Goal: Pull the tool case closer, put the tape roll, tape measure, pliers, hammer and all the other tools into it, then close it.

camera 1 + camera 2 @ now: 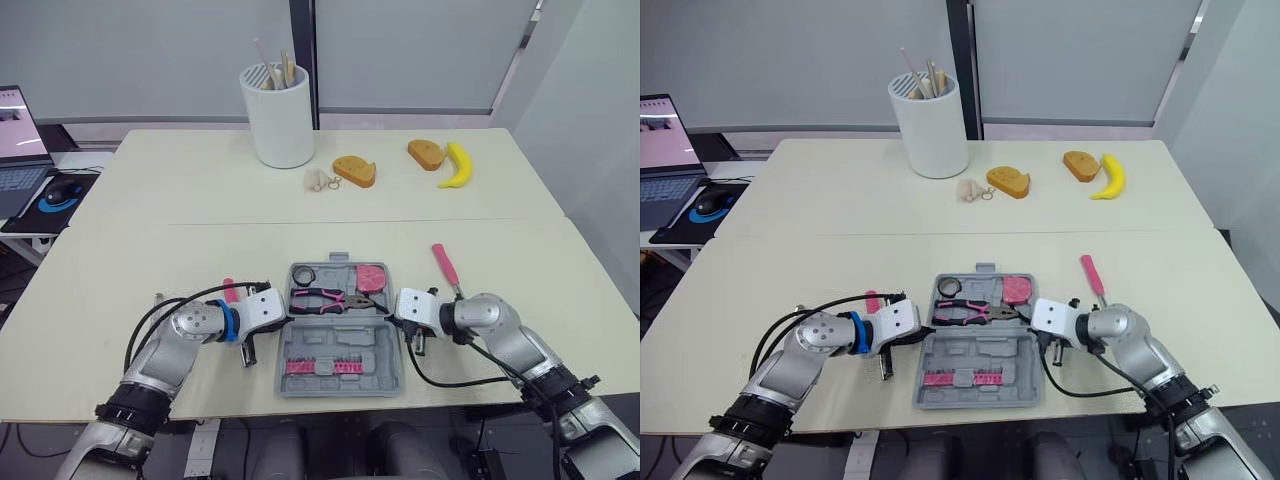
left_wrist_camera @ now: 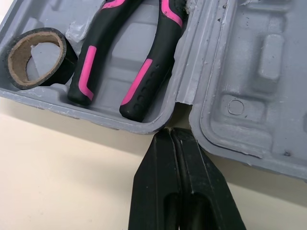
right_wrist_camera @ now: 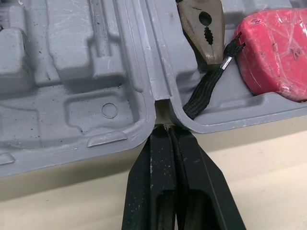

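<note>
Left eye view: pink-handled tool (image 1: 446, 266) lies at one o'clock from our nearer right gripper (image 3: 167, 139), clenched empty against the tool case (image 1: 335, 386).

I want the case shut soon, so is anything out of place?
Yes: a pink-handled tool lies on the table right of the open tool case, and another pink handle lies left of it. Both belong inside.

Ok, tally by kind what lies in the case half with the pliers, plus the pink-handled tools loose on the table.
Tape roll: 1
Pliers: 1
Tape measure: 1
Loose pink-handled tools, one partly hidden: 2
Total: 5
</note>
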You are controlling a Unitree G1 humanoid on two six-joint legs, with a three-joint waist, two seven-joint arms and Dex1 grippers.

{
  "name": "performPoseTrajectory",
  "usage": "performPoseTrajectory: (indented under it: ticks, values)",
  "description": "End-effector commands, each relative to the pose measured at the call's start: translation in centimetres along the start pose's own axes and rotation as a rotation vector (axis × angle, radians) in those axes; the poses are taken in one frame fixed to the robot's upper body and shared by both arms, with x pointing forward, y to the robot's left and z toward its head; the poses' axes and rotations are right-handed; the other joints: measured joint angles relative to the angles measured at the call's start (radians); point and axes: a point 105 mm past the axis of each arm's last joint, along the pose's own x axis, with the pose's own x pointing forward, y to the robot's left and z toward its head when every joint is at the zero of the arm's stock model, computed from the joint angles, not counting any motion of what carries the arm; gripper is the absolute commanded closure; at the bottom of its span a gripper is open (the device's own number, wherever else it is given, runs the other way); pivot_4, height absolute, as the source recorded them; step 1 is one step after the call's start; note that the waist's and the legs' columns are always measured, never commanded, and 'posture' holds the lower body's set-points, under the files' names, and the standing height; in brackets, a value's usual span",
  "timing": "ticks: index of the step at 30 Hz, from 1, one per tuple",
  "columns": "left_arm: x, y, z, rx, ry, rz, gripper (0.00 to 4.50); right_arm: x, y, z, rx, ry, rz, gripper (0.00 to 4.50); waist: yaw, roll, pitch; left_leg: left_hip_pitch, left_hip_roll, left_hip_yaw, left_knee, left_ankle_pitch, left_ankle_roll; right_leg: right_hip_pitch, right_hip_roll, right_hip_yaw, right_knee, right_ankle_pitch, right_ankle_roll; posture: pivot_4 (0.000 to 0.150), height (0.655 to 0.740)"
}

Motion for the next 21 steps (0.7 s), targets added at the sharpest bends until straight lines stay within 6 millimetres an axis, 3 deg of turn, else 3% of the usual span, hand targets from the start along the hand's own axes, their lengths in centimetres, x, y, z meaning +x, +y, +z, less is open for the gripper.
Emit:
performPoseTrajectory:
  ticks: [1, 21]
  values:
    - [0.74, -0.22, 1.49, 0.031, -0.049, -0.011, 4.48, 0.15, -0.45, 2.81, -0.070, -0.095, -0.011, 4.50, 0.000, 0.000, 0.000, 0.000, 0.000, 0.000, 0.000, 0.000, 0.000, 0.000, 0.000, 0.000, 0.000, 0.000, 0.000, 0.150, 0.7400]
    - [0.62, 0.15, 1.42, 0.020, -0.046, 0.001, 4.48, -0.11, -1.06, 2.88, -0.066, -0.099, -0.047, 4.50, 0.000, 0.000, 0.000, 0.000, 0.000, 0.000, 0.000, 0.000, 0.000, 0.000, 0.000, 0.000, 0.000, 0.000, 0.000, 0.150, 0.7400]
